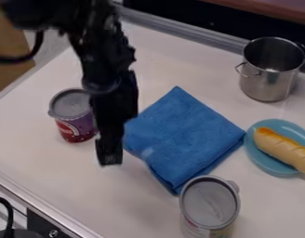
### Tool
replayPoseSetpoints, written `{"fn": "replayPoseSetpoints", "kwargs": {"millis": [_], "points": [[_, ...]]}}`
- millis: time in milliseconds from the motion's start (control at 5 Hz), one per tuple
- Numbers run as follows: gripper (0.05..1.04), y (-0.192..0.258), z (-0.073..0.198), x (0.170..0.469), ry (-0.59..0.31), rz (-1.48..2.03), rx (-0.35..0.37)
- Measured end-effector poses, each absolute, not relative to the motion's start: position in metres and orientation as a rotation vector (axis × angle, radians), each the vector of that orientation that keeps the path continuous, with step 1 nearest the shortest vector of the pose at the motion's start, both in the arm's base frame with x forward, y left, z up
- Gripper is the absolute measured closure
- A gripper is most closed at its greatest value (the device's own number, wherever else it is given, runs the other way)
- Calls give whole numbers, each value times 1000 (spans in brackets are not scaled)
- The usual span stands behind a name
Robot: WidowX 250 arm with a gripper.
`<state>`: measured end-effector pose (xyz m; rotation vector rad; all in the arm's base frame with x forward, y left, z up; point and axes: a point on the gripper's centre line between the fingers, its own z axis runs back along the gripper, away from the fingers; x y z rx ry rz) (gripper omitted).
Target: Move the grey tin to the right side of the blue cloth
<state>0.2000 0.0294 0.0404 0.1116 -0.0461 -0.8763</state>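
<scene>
Well, grey tin [209, 207] upright, long axis vertical (tab [233, 186] upper right); cannot tell if gripper [109, 159] clenched.

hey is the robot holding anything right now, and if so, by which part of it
Nothing that I can see: the gripper hangs near the blue cloth with nothing in it.

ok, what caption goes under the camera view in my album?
A black gripper hangs by a folded blue cloth, with two tins, a steel pot and bread on a plate.
</scene>
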Motion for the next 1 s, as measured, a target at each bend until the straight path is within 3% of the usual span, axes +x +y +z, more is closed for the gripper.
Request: {"fn": "replayPoseSetpoints", "kwargs": {"millis": [400,1000], "points": [[83,-10,35,179,-72,-936,104],[83,-59,20,170,-60,-926,80]]}}
